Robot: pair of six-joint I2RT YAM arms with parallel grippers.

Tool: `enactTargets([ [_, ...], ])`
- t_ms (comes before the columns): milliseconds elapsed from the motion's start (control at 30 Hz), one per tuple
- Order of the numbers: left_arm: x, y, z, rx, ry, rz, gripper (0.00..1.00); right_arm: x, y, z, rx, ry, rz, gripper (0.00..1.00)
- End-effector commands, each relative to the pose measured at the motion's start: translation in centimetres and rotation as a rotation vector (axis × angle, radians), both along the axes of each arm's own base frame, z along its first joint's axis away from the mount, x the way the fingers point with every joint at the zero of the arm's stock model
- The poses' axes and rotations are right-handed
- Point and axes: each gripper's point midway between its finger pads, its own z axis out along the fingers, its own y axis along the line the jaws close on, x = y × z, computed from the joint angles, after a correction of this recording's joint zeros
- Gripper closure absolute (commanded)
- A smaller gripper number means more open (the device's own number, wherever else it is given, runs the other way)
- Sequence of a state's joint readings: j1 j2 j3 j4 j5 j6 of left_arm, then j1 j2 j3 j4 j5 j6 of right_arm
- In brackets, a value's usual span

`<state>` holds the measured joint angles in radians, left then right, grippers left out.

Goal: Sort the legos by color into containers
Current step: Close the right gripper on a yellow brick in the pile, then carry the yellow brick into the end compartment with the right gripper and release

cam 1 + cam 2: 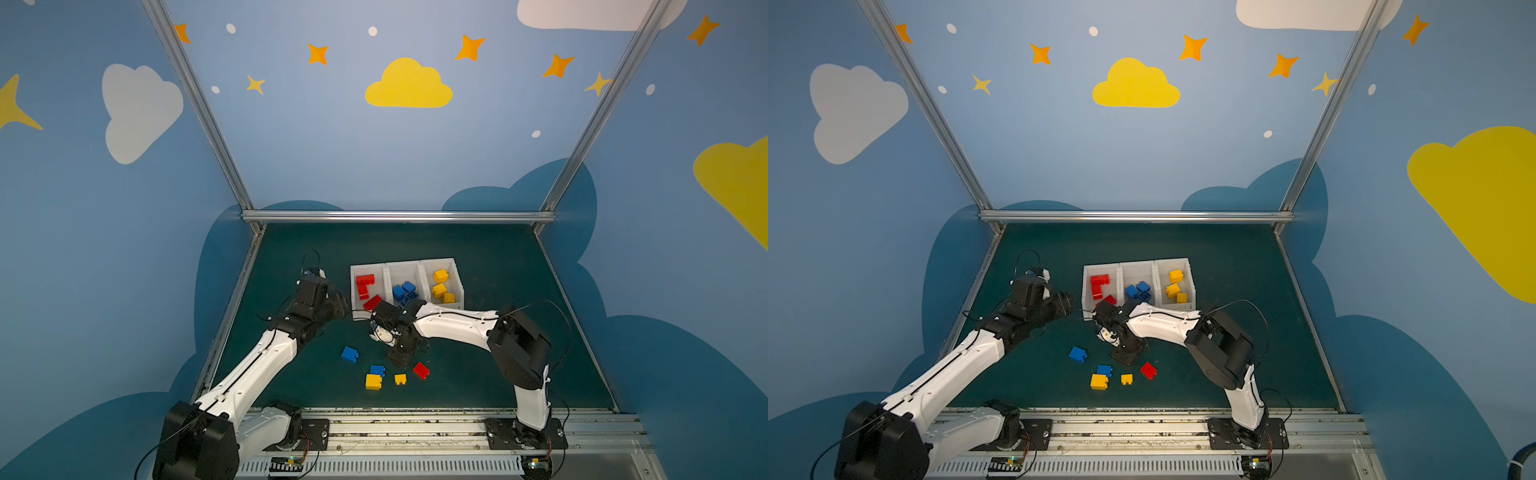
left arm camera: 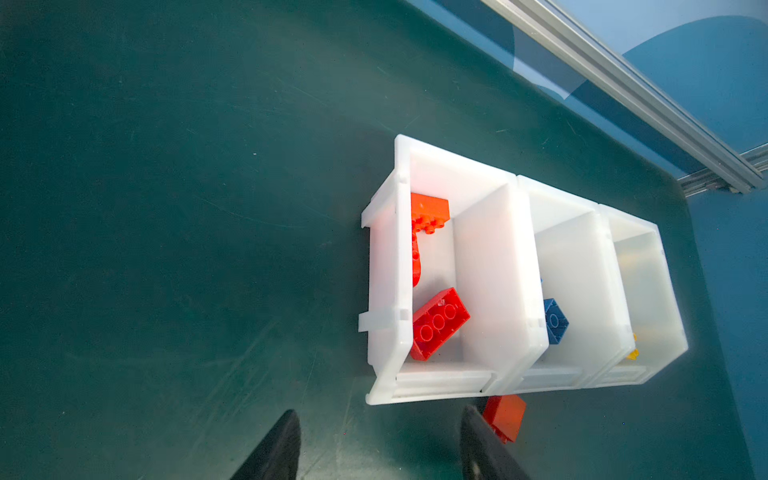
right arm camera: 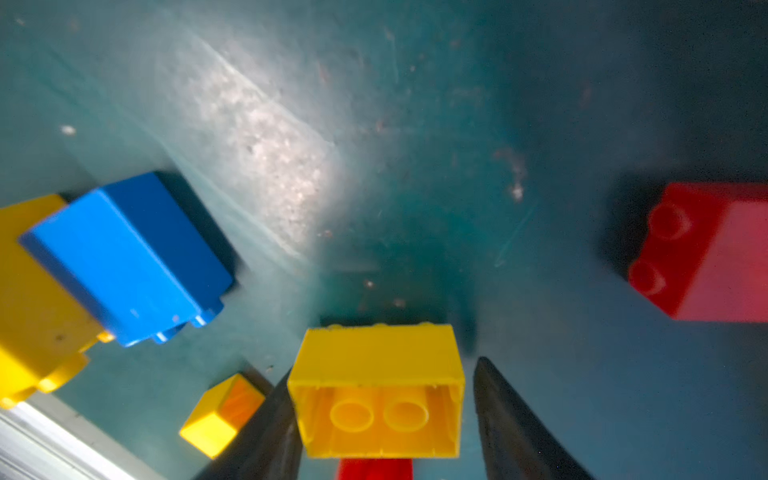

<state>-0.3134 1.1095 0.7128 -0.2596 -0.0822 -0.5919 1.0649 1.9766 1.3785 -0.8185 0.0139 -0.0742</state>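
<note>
My right gripper [image 3: 383,368] points down at the mat with a yellow lego [image 3: 376,411] between its open jaws. One finger touches the lego and a thin gap shows at the other; my right gripper [image 1: 400,362] hides that lego in both top views. Loose on the mat lie a red lego [image 1: 421,370], two blue legos [image 1: 349,354] [image 1: 377,370] and two yellow ones [image 1: 373,381] [image 1: 400,379]. Three white containers [image 1: 353,274] hold red, blue and yellow legos. My left gripper [image 2: 380,436] stands open and empty by the red container's [image 2: 399,249] front corner.
Another red lego [image 2: 505,415] lies on the mat just in front of the containers, beside one left finger [image 2: 478,444]. A metal rail [image 1: 399,216] bounds the far edge of the green mat [image 1: 478,374]. My right forearm [image 1: 453,324] crosses in front of the containers.
</note>
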Motion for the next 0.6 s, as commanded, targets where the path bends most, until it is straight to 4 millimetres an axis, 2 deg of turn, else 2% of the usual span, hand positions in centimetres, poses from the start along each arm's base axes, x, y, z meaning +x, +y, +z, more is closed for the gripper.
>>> enactTargets([
  [0,-0.1,0.4,0.2,-0.003,-0.013,0.017,0.39,0.2,0.2,0.0,-0.011,-0.001,-0.015,0.43],
  [167,-0.4,0.6,0.2,-0.004,-0.012,0.022,0.38,0.5,0.2,0.7,0.016,0.005,-0.038,0.50],
  [333,-0.5,0.6,0.1,-0.004,-0.011,0.022,0.38,1.9,0.0,2.9,0.061,-0.021,-0.040,0.53],
  [433,-0.6,0.6,0.2,-0.009,-0.010,0.019,0.38,4.0,-0.6,5.5,0.102,-0.062,-0.048,0.54],
  [567,-0.8,0.6,0.0,-0.021,-0.008,0.028,0.38,8.0,-2.2,9.4,0.173,-0.135,-0.110,0.54],
])
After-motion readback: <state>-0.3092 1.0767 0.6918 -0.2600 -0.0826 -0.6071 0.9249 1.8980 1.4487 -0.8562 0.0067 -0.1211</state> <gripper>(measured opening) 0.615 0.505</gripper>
